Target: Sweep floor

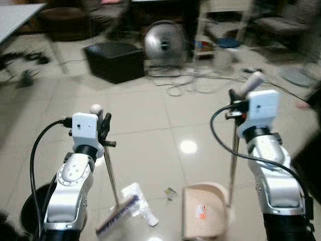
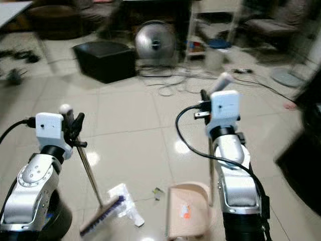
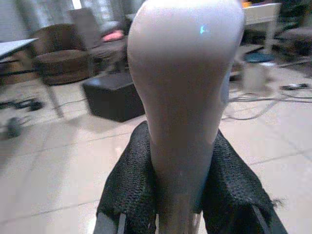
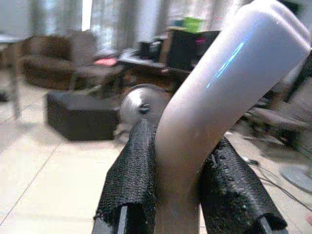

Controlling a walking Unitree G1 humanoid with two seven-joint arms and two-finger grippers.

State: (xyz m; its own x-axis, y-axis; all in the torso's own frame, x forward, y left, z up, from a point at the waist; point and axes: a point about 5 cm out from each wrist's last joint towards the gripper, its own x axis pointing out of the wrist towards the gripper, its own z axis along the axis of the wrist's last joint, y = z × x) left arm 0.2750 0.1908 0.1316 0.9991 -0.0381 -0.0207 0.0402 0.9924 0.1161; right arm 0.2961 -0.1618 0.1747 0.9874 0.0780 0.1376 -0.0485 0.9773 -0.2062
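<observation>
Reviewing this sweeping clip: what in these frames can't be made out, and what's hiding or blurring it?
- The small scrap between the broom and the dustpan: too small to identify.
- The orange item in the dustpan: blurred in the eye views.
- The dustpan's front lip: cut off by the frame's bottom edge.
- The clutter behind the fan: motion-blurred.
- The floor under the left gripper and right gripper: hidden by the handles in the wrist views.

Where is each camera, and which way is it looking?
Left and right eye views: on the head, looking down at both arms, the broom and dustpan.
Left wrist view: along the left gripper, clamping the broom handle.
Right wrist view: along the right gripper, clamping the dustpan handle.
All share the black box.
</observation>
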